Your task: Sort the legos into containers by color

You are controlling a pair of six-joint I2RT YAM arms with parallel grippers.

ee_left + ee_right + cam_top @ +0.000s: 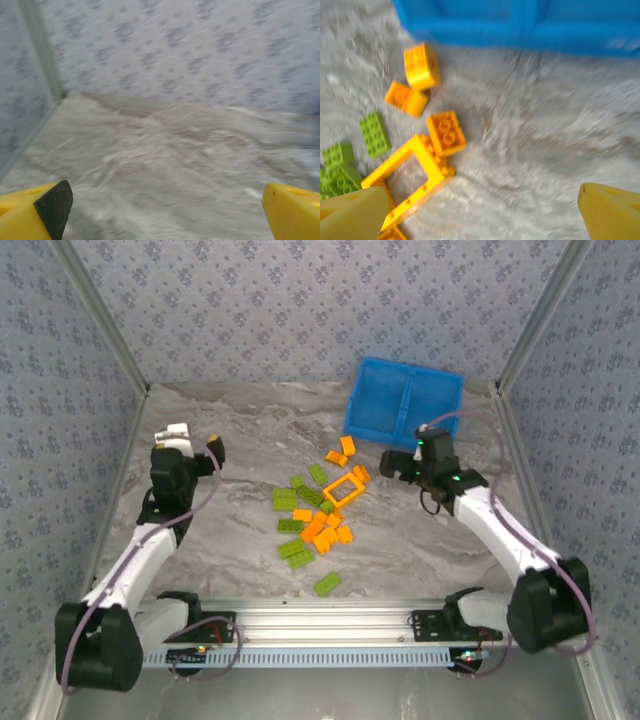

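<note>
A grey marble-look tabletop is boxed in by panels of pale blue flower-print wallpaper. At the left, the left gripper hangs with its yellow fingers wide apart and nothing between them, facing bare table and the far left corner, well apart from any brick. In the middle lie the small studded plastic legos, lime green mostly on the left and near side, orange mostly to the right, all loose on the table and none in the tray. At the pile's far right edge sits the orange open rectangular frame piece, flat on the table, its long axis running diagonally from near-left to far-right. The right gripper is also spread wide and holds nothing. It hovers just right of that frame, so the bricks lie to its left and slightly nearer (this arm is plainly the closer one). Just beyond it sits the bright blue rectangular plastic tray, smooth-walled, with a central divider and set slightly askew. A short reach left, then a carry to the far side, looks like the likely move.
</note>
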